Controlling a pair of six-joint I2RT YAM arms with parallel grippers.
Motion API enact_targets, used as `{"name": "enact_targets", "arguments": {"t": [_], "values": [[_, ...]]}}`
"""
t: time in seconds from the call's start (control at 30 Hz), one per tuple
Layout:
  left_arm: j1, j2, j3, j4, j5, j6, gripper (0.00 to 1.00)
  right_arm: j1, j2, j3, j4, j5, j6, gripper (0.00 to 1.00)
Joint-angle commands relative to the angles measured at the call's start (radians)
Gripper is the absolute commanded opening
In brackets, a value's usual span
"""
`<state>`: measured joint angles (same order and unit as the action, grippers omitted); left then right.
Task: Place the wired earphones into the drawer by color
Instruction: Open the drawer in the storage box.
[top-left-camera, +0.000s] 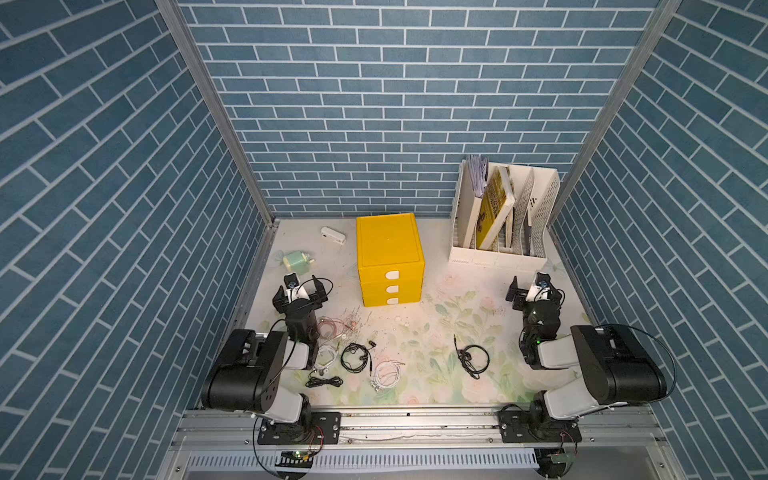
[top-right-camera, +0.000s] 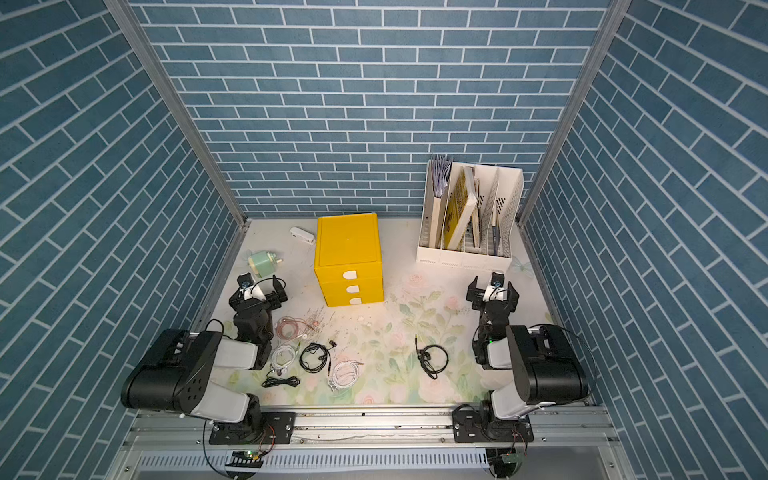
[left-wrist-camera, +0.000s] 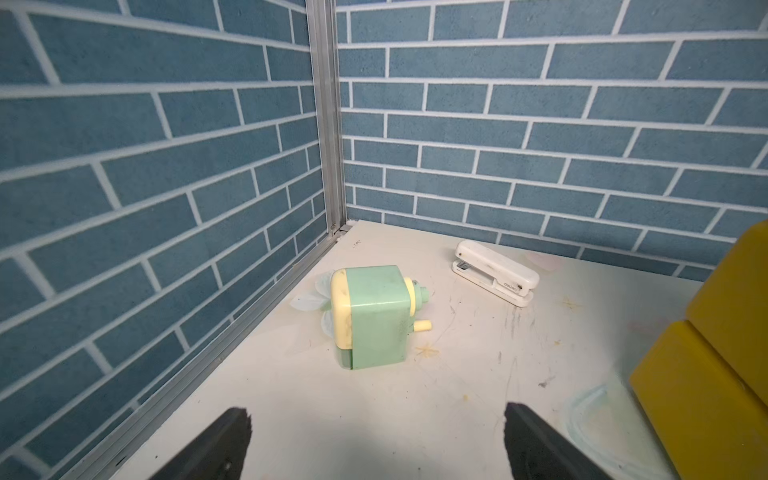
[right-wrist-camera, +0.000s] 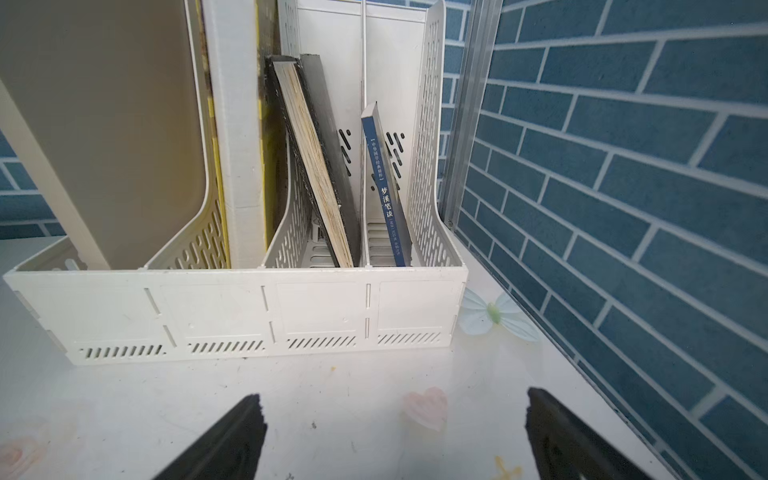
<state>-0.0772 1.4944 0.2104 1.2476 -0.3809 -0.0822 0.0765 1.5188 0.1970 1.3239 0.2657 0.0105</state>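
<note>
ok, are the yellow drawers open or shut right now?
Shut, all three. In both top views the drawers sit flush, white tab handles stacked in line, none pulled out.

The cabinet (top-left-camera: 388, 241) was yellow, its drawer tabs (top-left-camera: 392, 274) white. The bench (top-left-camera: 440, 303) wore a pale floral print; the walls (top-left-camera: 374, 104) were blue brick with white joints. There were black earphones (top-left-camera: 355, 357), white earphones (top-left-camera: 387, 374) and pinkish-copper earphones (top-left-camera: 332, 326).

The drawer cabinet (top-left-camera: 388, 243) is smooth yellow plastic, the file rack (right-wrist-camera: 232, 316) matt white plastic, the bench (left-wrist-camera: 457, 395) smooth but scuffed.
</note>
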Motion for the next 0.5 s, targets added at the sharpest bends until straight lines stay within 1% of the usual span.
{"name": "enact_targets", "arguments": {"t": [0.0, 0.47], "values": [[-0.003, 0.001, -0.008, 0.017, -0.008, -0.003, 1.00, 0.000, 0.006, -0.007, 0.007, 0.004, 0.002, 1.00], [-0.004, -0.003, -0.012, 0.028, -0.005, 0.000, 1.00, 0.000, 0.003, -0.009, 0.011, 0.006, 0.002, 1.00]]}}
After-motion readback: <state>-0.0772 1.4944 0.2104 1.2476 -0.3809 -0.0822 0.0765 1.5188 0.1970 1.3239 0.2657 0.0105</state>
